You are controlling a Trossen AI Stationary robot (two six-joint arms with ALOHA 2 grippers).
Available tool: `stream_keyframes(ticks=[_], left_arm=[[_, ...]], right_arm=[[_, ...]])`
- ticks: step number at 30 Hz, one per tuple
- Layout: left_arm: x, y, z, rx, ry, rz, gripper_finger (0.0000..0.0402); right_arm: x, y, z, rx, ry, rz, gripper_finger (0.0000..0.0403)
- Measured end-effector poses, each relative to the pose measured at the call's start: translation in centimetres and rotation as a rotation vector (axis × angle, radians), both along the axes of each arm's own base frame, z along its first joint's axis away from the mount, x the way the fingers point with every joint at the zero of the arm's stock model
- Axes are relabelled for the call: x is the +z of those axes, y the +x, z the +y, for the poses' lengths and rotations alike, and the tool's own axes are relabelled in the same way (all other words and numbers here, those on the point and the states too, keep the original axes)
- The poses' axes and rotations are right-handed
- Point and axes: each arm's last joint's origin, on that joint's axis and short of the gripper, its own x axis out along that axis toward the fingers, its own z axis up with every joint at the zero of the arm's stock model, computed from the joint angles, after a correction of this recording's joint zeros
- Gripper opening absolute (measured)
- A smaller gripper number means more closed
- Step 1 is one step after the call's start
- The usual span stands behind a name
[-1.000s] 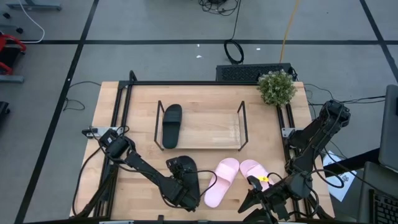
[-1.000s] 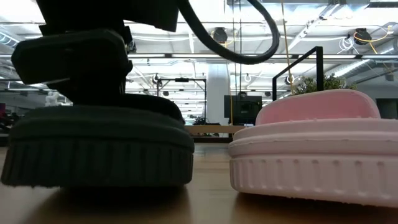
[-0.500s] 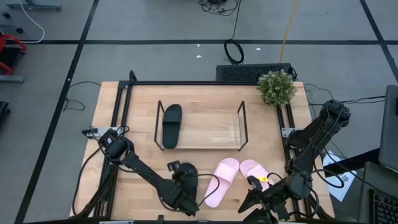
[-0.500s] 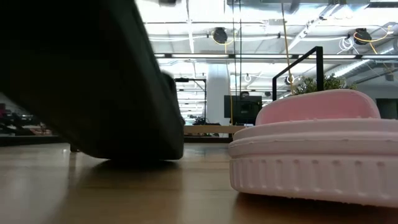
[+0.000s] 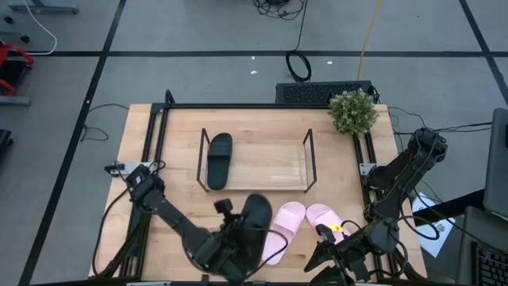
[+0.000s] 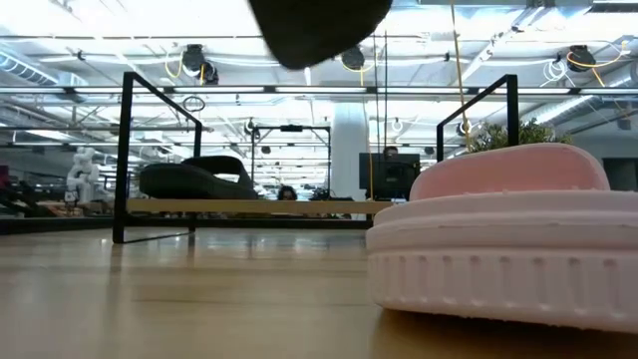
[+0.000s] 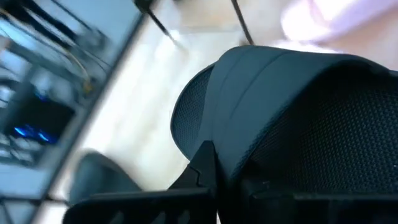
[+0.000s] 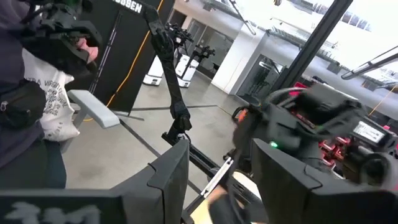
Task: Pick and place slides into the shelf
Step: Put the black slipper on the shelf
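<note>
The left gripper (image 5: 230,238) is clamped on a black slide (image 5: 252,225) and holds it in the air above the near part of the counter (image 5: 178,135), with the slide's toe end over the edge of the nearer pink slide (image 5: 282,230). In the left wrist view the held slide (image 7: 292,118) fills most of the picture, its wide strap and textured footbed just ahead of the gripper's dark fingers (image 7: 202,171). From the low view only the underside of the raised slide (image 6: 317,25) shows, well clear of the wood.

The right gripper (image 5: 332,258) hangs at the counter's near right corner, pointing out into the room, its fingers partly open. A person (image 8: 28,93) stands in the room in its wrist view.

Two pink slides lie side by side on the near counter, the second pink slide (image 5: 324,218) just to the right of the first.

Farther back stands the shelf (image 5: 308,159), a low wooden board with black wire end frames. The other black slide (image 5: 218,160) lies in its left end, lengthwise front to back. A small potted plant (image 5: 352,110) sits at the far right corner.
</note>
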Motion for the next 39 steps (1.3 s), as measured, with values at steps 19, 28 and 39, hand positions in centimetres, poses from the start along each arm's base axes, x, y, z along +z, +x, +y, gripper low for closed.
stream_keyframes(ticks=[19,28,39], left_arm=[[-4.8,4.6,11.3,0.164,0.363,0.218,0.0000],[-7.6,3.5,14.9,0.246,0.413,0.309,0.0000],[-7.6,0.8,18.8,0.189,0.290,0.235,0.0000]], right_arm=[[0.2,-0.7,0.3,-0.112,-0.034,-0.035,0.0164],[0.8,-1.6,0.4,-0.327,-0.078,-0.087,0.0164],[1.1,-1.8,0.4,-0.374,-0.142,-0.125,0.0164]])
